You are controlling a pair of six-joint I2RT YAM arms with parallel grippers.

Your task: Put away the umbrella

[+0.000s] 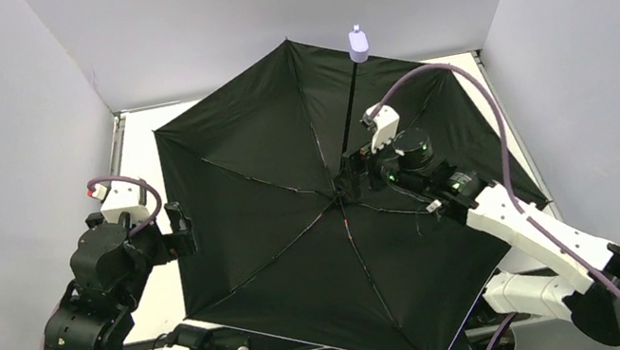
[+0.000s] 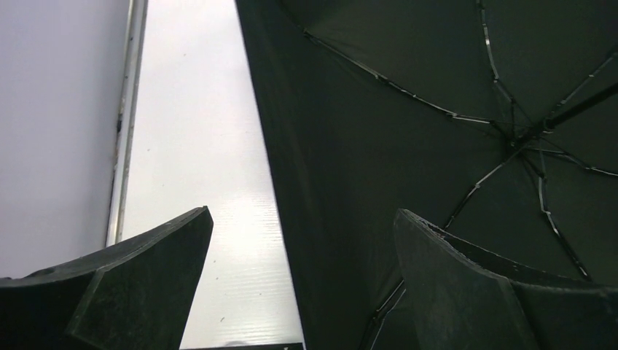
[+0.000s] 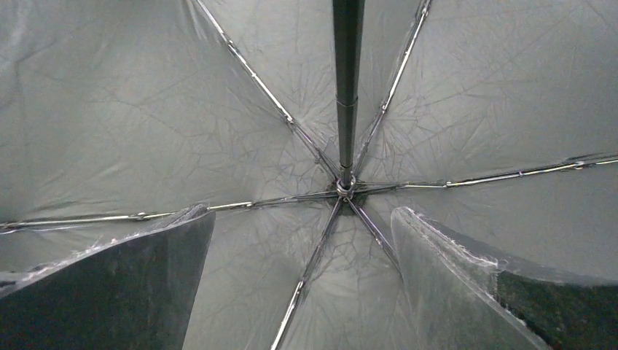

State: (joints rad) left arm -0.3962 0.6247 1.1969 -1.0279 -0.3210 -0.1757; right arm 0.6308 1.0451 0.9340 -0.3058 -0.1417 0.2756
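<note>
Umbrella fully open, inner side up on the table, shaft angled toward the back. Left gripper released at the canopy's left edge, right gripper released at the hub; neither holds anything. Looks pre-grasp: next, grab the shaft near the hub and collapse the canopy.

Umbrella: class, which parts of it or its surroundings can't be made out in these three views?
- Top view: the umbrella lies open, lining up; its outer side faces down, unseen.
- Top view: the canopy covers much of the table.
- Right wrist view: the shaft runs off the top edge, cutting off the handle.
- Strap: not discernible anywhere.
</note>
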